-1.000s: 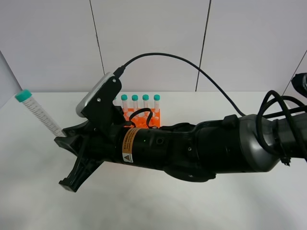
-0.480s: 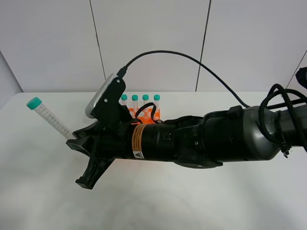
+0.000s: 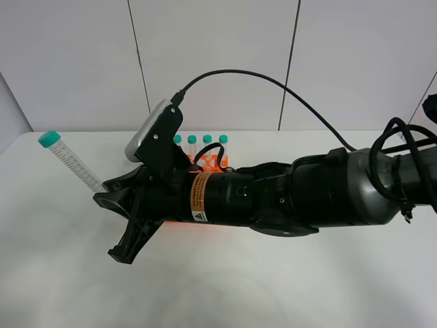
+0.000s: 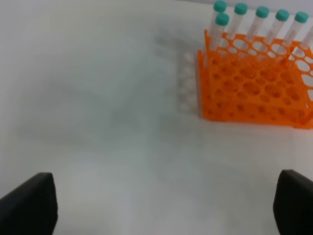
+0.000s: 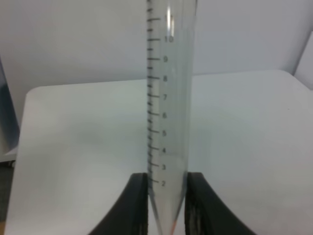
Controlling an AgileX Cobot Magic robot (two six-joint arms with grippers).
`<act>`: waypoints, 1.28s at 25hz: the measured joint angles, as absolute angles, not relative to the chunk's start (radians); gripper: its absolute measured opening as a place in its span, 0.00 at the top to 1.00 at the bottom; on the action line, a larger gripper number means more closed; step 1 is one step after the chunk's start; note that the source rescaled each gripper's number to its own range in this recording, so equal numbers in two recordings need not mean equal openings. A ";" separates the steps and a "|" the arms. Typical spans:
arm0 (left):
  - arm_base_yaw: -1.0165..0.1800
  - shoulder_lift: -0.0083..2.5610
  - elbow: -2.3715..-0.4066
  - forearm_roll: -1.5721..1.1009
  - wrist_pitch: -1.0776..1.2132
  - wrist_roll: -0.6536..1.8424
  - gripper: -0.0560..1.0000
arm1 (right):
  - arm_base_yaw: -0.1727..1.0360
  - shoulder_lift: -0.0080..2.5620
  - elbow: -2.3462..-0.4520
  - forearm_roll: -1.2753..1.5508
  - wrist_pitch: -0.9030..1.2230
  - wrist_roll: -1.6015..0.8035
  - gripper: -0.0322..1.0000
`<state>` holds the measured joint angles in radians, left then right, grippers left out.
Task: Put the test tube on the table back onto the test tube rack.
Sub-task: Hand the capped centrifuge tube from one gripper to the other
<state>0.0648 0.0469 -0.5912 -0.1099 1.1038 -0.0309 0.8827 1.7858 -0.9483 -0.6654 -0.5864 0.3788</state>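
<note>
White matte table (image 3: 54, 287) underlies right pincer (image 5: 167, 198) gripping clear test tube (image 5: 168, 98).

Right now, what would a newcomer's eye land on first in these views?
The big black right arm stretched across the table, its gripper pinching the tip of a clear green-capped test tube that tilts up at the left. Behind it, the bright orange rack with capped tubes standing in it.

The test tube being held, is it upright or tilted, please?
Tilted: the test tube slants up from the right pincer, leaning toward the exterior view's left.
</note>
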 joint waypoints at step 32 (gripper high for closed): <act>-0.307 0.581 -0.712 -0.260 0.862 0.202 0.00 | 0.883 1.786 -0.948 -0.669 -0.585 0.375 0.97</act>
<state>-0.3069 0.5808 -0.7119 -0.2597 0.8622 0.2022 0.8827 1.7858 -0.9483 -0.6685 -0.5848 0.3754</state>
